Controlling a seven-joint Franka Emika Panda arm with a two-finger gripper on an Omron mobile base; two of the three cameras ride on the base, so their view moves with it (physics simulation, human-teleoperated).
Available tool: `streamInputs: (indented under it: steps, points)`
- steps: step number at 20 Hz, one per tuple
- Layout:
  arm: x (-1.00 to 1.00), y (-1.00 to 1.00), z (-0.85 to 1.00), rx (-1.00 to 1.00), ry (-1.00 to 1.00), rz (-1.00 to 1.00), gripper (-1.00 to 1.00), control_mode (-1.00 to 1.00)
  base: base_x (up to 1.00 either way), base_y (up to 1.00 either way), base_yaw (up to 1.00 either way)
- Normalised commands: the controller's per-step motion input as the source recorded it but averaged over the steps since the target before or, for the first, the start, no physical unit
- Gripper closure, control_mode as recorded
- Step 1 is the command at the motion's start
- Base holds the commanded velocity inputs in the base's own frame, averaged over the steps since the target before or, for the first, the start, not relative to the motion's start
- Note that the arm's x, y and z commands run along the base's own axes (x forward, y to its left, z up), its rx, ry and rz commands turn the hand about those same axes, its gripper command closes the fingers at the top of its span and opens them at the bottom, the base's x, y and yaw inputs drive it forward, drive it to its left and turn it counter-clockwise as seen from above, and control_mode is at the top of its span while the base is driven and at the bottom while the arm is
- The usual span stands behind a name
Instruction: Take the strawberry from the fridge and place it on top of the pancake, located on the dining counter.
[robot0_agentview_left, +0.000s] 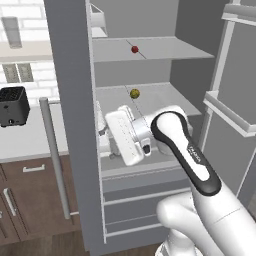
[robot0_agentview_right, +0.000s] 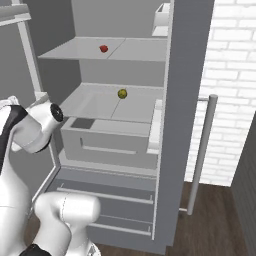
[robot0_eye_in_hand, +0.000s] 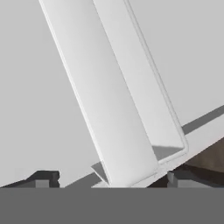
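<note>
Fridge: both doors stand open; pale shelves and lower drawers are exposed in both base views.
Strawberry: sits on the upper shelf, at about 12 o'clock in the left base view; in the right base view it lies toward 11 o'clock, resting alone on the shelf surface, nothing touching it.
Yellow-green ball: one shelf lower, almost directly below the strawberry — not the target.
Arm: still in front of the shelves, between the open doors, the hand well below the strawberry and lower than the ball's shelf.
Gripper: two dark fingertips show at the bottom of the hand view, set wide apart with nothing between them — it holds nothing. The hand camera faces a pale door bin that runs diagonally from 11 to 5 o'clock.
Step in hand (judgement): approach not finished; the hand needs to rise to the upper shelf before any grasp.
Handling (judgement): fruit is likely very light, soft and easily bruised, round enough to roll on the smooth shelf. Best hold is across its widest middle, fingers closing gently from both sides.
Risk (judgement): a nudge could send it rolling toward the back wall.
</note>
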Motion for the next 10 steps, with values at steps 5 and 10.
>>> streamInputs:
  steps: [5,10]
  points:
    - [-0.35,-0.35,0.25,0.06,0.03,0.00,-1.00,-1.00,0.00,0.00,0.00]
    - [-0.07,-0.53,0.20,-0.02,0.02,-0.01,-1.00,-1.00,0.00,0.00,0.00]
